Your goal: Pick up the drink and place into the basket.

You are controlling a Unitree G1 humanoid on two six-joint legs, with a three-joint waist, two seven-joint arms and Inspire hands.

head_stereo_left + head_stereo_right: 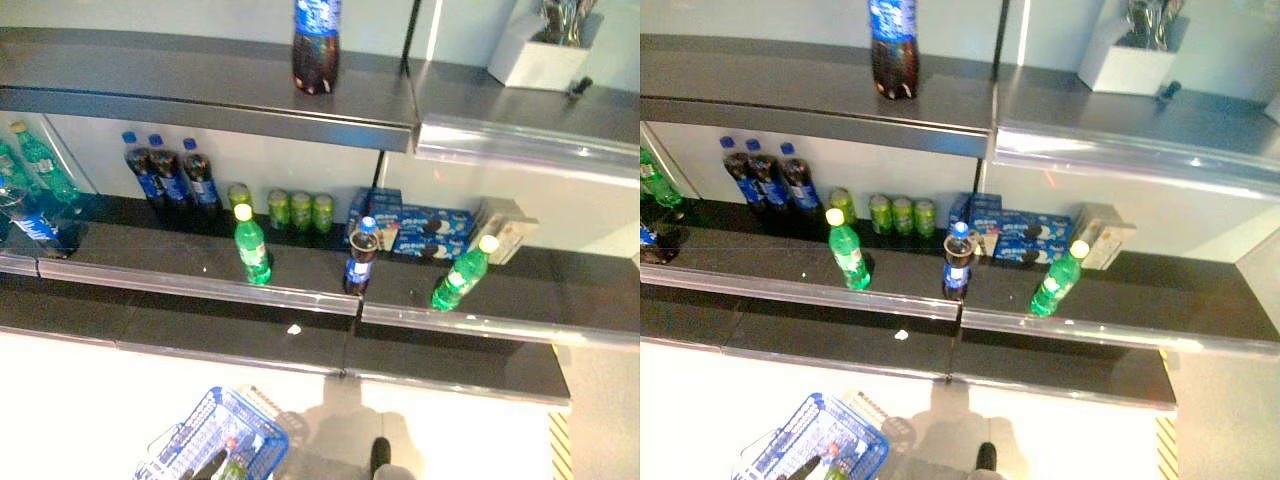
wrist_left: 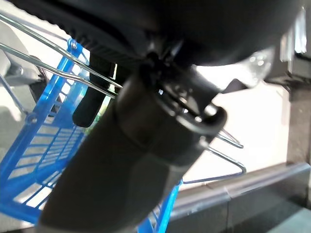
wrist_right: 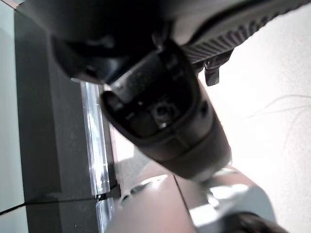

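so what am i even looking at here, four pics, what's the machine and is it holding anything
It is a two-armed humanoid robot in front of shop shelves. The two wide pictures come from cameras in its head, looking down. The two dark close-ups come from cameras on its wrists. On the middle shelf stand two green bottles, a cola bottle, more colas at the back, green cans and blue biscuit boxes. One more cola bottle stands on the top shelf. The left hand seems to carry the blue basket by its wire handle. The right hand holds nothing visible; its fingers are hidden.

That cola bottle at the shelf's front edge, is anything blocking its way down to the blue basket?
The lower shelf does. The blue-capped dark cola bottle stands alone at the middle shelf's front lip, green bottles well to either side. The blue wire basket sits below, its top open.
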